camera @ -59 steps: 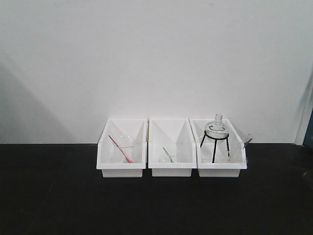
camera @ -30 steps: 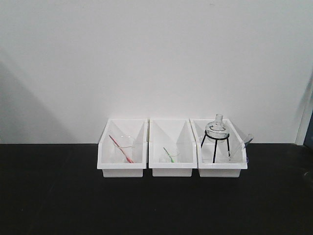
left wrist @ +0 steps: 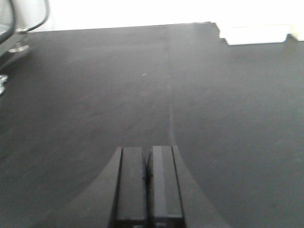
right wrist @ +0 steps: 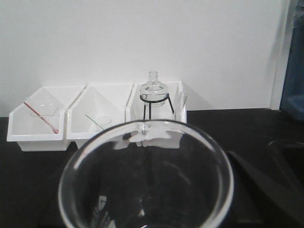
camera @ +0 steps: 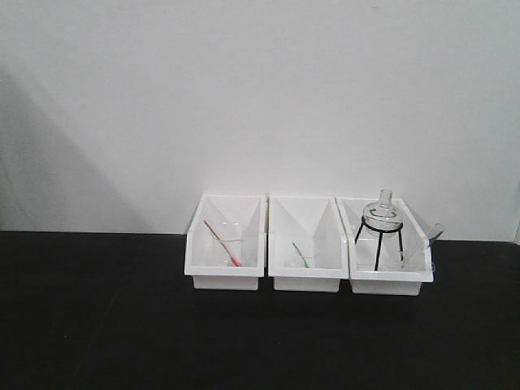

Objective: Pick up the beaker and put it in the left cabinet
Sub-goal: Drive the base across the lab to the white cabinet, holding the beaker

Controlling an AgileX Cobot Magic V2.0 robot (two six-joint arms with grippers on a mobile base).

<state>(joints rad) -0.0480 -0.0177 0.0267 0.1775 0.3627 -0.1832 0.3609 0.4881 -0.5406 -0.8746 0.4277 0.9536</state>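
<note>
Half the beaker (right wrist: pixel 145 175) is cut off at 6 o'clock in the right wrist view. The right gripper (right wrist: pixel 147 209) holds it, though its dark parts barely stand out from the black tabletop (camera: pixel 97 325). Faint white marks on the glass are too blurred to read. At 12 o'clock beyond it stand three white bins (camera: pixel 307 258), the rightmost holding a flask (camera: pixel 381 213). The left gripper (left wrist: pixel 147 154) is pressed closed on nothing. A shiny curved object (left wrist: pixel 28 23) at 10 o'clock is the cropped corner of the cabinet.

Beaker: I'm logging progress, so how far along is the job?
Done: the beaker looks picked up, its rim filling the right wrist view. In hand: carrying it; the left gripper is shut, empty. Left: placing it in the cabinet, which the left wrist view shows in part.
</note>
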